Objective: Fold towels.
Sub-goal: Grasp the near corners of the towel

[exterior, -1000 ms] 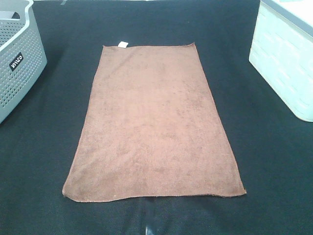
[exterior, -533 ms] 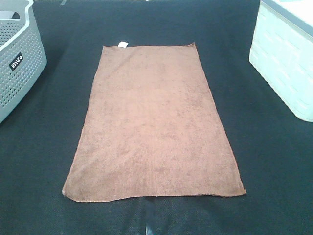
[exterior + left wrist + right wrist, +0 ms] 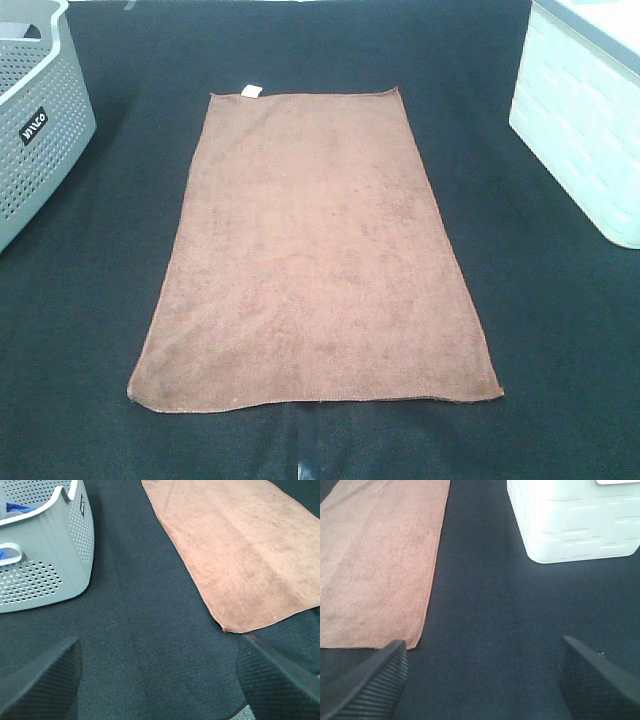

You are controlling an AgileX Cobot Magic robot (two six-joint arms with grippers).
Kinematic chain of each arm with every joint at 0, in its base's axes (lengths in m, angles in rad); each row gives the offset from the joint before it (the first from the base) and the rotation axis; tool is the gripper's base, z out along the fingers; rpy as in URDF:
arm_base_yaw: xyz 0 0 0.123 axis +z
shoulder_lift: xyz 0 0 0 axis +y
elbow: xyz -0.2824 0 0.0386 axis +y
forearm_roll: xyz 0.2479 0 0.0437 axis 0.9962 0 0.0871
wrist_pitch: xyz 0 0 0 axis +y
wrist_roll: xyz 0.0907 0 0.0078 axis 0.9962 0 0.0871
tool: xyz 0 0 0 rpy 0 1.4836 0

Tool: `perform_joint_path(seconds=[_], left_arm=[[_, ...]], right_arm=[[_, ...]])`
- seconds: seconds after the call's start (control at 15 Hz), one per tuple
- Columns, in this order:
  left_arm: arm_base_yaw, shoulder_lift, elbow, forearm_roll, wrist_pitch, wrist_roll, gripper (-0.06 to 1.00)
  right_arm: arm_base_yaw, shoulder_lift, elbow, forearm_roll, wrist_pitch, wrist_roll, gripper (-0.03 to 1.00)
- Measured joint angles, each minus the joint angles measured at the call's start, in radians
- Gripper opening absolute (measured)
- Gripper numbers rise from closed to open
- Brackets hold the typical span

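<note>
Seen whole only from the high camera: brown towel [image 3: 315, 250] spread flat on the tabletop [image 3: 560, 330], white tag [image 3: 251, 91] at its far left corner, between grey basket [image 3: 35, 130] and white basket [image 3: 585, 130]. Seen only from the wrists: left gripper [image 3: 160, 680] and right gripper [image 3: 482, 680], both spread wide, holding nothing, angled down over tabletop beside the towel's near corners. Blue cloth [image 3: 15, 507] inside the grey basket, in the left wrist view alone.

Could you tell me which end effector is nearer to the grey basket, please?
Left. The left end effector faces the gap between the grey basket and the towel; the right end effector is past the towel's other side, by the white bin.
</note>
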Motion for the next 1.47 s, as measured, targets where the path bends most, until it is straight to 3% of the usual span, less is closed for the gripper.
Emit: perform_joint_path(seconds=[0.13, 0.27, 0.53, 0.73, 0.93, 1.0, 1.07, 1.2, 1.47], left_arm=[[0.004, 0.068, -0.001, -0.005, -0.002, -0.003, 0.80], [0.004, 0.194, -0.018, -0.024, -0.092, -0.036, 0.80], [0.004, 0.480, -0.021, -0.181, -0.420, -0.086, 0.80], [0.004, 0.813, -0.021, -0.303, -0.507, -0.052, 0.80], [0.004, 1.116, -0.021, -0.499, -0.538, 0.129, 0.77], [0.004, 1.116, -0.021, -0.499, -0.538, 0.129, 0.77], [0.004, 1.256, -0.022, -0.645, -0.538, 0.273, 0.74], [0.004, 1.430, -0.022, -0.854, -0.538, 0.456, 0.74], [0.004, 1.639, -0.024, -1.194, -0.522, 0.785, 0.73]], right_arm=[[0.000, 0.028, -0.015, 0.006, -0.025, 0.014, 0.77], [0.000, 0.156, -0.044, 0.011, -0.120, 0.053, 0.77], [0.000, 0.496, -0.068, 0.026, -0.183, 0.056, 0.77], [0.000, 0.833, -0.119, 0.078, -0.204, 0.054, 0.77], [0.000, 1.080, -0.140, 0.192, -0.253, -0.017, 0.77], [0.000, 1.080, -0.140, 0.192, -0.253, -0.017, 0.77], [0.000, 1.198, -0.140, 0.285, -0.297, -0.119, 0.77], [0.000, 1.327, -0.140, 0.414, -0.348, -0.265, 0.77], [0.000, 1.531, -0.140, 0.690, -0.402, -0.492, 0.77]])
